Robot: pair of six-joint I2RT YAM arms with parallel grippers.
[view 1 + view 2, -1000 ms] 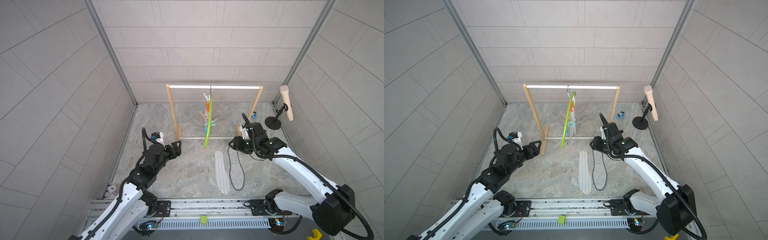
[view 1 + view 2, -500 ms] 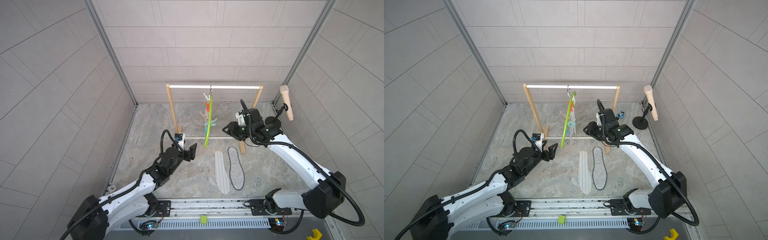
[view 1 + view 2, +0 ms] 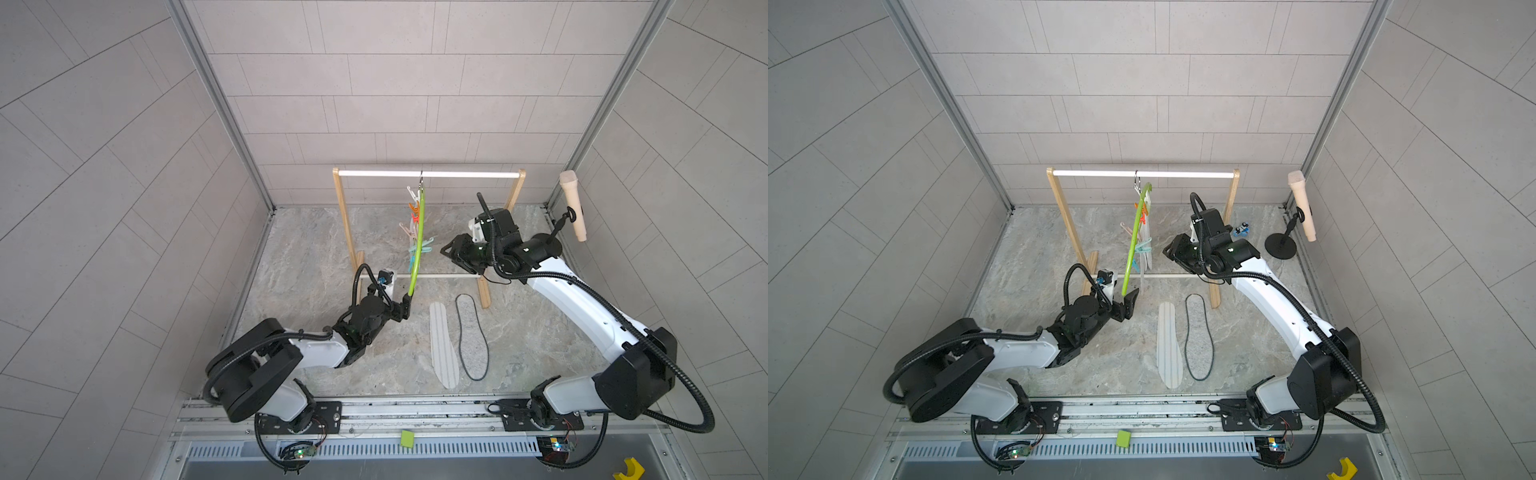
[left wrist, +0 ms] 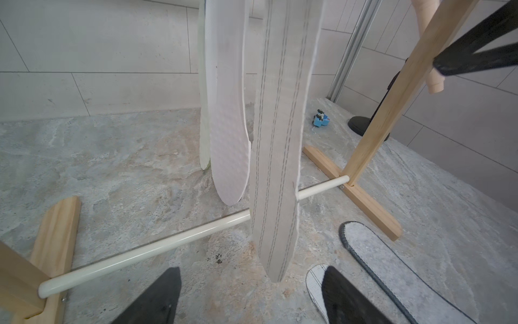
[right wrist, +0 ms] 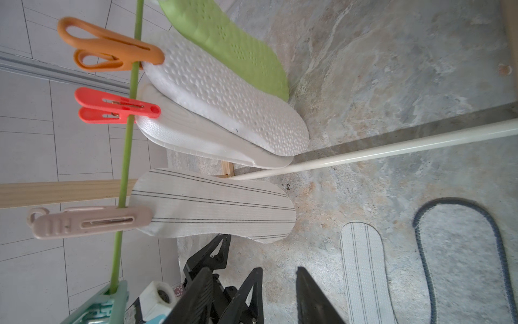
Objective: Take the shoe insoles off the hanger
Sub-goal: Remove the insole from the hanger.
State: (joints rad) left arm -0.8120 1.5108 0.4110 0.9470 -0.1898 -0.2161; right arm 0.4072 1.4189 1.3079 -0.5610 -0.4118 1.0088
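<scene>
The lime-green hanger (image 3: 419,241) hangs edge-on from the rack's top rod. Pegs hold several shoe insoles on it: a green one (image 5: 232,47), a white dotted one (image 5: 224,95), a plain white one (image 5: 201,137) and a grey-striped one (image 5: 213,207). A second striped insole (image 3: 442,345) and a grey felt, black-edged one (image 3: 471,336) lie on the floor. My left gripper (image 4: 252,294) is open just short of the hanging striped insole's tip (image 4: 276,269), below the hanger's low end. To the hanger's right, my right gripper (image 3: 451,251) is open and empty, facing the pegs.
The wooden rack (image 3: 345,224) has a low white cross rod (image 3: 449,275) near the floor. A wooden microphone-shaped prop (image 3: 572,205) on a black stand and a small blue toy (image 3: 1241,229) sit at the back right. Tiled walls close in on three sides.
My left arm has reached forward from the left to under the hanger's low end. My right gripper has risen from beside the felt insole on the floor to peg height.
</scene>
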